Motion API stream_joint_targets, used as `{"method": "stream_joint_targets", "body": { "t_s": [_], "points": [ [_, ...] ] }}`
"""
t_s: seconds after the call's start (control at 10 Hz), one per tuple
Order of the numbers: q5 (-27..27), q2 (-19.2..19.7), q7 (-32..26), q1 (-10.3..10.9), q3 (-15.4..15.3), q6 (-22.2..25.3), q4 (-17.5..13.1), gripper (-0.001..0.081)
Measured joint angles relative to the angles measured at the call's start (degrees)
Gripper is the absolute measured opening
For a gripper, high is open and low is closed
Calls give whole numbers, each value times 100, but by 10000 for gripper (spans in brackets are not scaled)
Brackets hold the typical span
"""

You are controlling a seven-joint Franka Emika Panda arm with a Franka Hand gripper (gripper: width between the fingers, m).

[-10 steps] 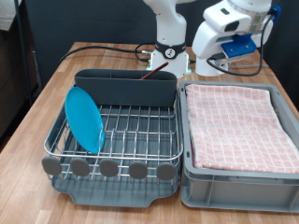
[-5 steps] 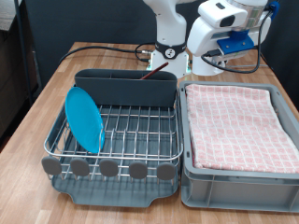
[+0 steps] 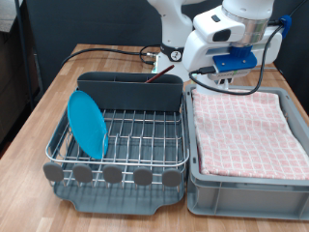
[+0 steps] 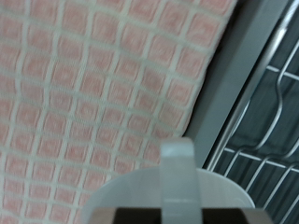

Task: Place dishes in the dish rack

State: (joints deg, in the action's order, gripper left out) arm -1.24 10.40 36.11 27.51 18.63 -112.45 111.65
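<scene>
The light-blue plate stands on edge in the left side of the dish rack. The brown wooden spoon leans out of the rack's tall grey back compartment. My gripper hangs over the far left corner of the cloth-lined crate, close to the rack's right edge. In the wrist view the white mug sits at my gripper, handle facing the camera, above the pink checked cloth and the rack's wires. The mug is partly hidden by the hand in the exterior view.
The grey crate lined with pink checked cloth stands right of the rack. Black cables and the robot base are behind them on the wooden table.
The arm has swung towards the exterior view's left and risen slightly, from beyond the crate's far right to over its far left corner near the rack.
</scene>
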Motion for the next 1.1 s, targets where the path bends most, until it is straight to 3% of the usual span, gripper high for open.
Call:
{"method": "stream_joint_targets", "body": {
  "t_s": [0.2, 0.5, 1.1],
  "points": [
    [124, 424, 395, -54, 125, 112, -552, 71],
    [151, 1035, 409, -250, 225, 482, -1419, 71],
    [63, 1200, 257, -311, 348, -380, -1353, 71]
  ]
}}
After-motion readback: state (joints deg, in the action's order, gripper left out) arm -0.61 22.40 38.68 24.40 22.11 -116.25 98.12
